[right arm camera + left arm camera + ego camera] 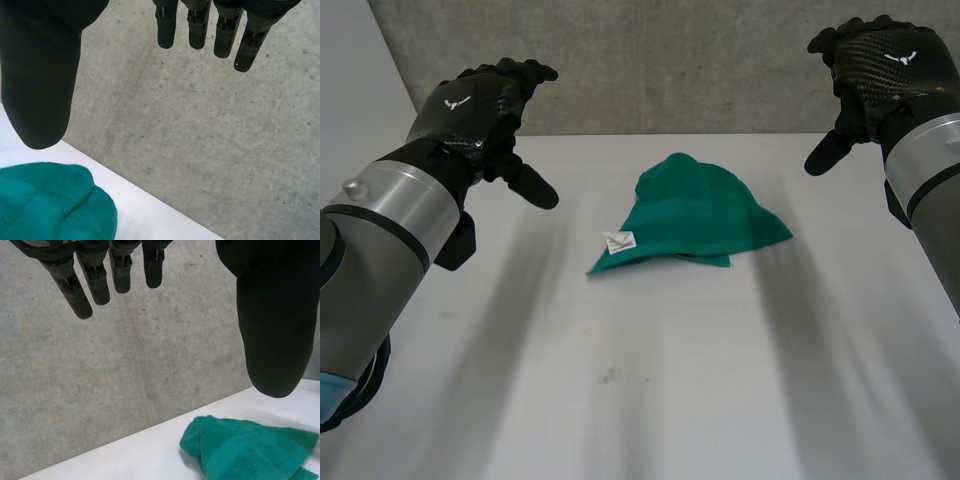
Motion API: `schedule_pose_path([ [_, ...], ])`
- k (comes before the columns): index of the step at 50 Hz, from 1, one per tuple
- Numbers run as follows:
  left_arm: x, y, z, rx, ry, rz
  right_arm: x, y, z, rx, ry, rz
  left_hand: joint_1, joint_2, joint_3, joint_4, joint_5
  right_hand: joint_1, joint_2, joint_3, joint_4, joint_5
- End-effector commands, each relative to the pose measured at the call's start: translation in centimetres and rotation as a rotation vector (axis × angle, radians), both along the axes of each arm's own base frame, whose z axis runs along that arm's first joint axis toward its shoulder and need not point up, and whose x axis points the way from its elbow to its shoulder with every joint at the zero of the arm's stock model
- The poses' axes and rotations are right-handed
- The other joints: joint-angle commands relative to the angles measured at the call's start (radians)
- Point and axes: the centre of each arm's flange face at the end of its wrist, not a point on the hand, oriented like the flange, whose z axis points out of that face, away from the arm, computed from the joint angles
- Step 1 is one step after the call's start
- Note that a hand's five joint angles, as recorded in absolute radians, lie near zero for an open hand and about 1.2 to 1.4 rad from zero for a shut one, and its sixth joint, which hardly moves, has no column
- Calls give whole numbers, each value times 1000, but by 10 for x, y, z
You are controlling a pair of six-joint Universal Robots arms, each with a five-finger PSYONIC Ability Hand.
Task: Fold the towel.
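The green towel (695,215) lies in a rumpled heap near the middle of the white table (620,390), with its white label (618,241) at the near edge. The left hand (480,105) and right hand (880,70) hover on either side, well apart from the cloth. Both are spread open and empty, likely poised to reach for its edges, since it is not neatly folded.

We see the green towel (695,215) lying bunched at the middle of the white worktop (670,400), its white label (618,241) at its near left corner. Our left hand (480,110) and right hand (880,70) hover well apart on either side, fingers relaxed, holding nothing.
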Motion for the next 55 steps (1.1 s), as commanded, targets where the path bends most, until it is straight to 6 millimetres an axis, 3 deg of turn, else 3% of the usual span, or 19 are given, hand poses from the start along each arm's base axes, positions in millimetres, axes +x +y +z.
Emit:
schedule_pose_path([
  [1, -1, -1, -2, 6, -3, 1, 0, -1, 0, -6, -1, 0, 8, -5, -15, -5, -25, -5, -42, 36, -28, -62],
  [8, -3, -5, -9, 14, -11, 1, 4, -7, -8, 10, 11, 17, 5, -8, -18, -8, -28, -5, -42, 36, -28, -62],
  [12, -9, -12, -24, 34, -26, -4, 11, -14, -25, 43, 68, 47, 16, 4, -6, 4, -16, -5, -42, 36, -28, -62],
  [20, -35, -33, -83, 104, -90, -35, 18, -24, -56, 79, 216, 67, 84, 71, 61, 71, 51, -5, -42, 36, -28, -62],
  [25, -69, -36, -120, 76, -191, -109, 21, -31, -78, 127, 253, 72, 96, 83, 73, 83, 63, -5, -42, 36, -28, -62],
  [32, -97, -58, -153, -41, -273, -139, 25, -40, -106, 192, 285, 77, 93, 80, 70, 80, 60, -5, -42, 36, -28, -62],
  [44, -146, -99, -206, -286, -446, -214, 25, -43, -118, 219, 297, 77, 248, 236, 226, 236, 216, -5, -42, 36, -28, -62],
  [55, -165, -111, -226, -300, -453, -305, 23, -45, -119, 221, 297, 71, 421, 409, 399, 409, 389, -5, -42, 36, -28, -62],
])
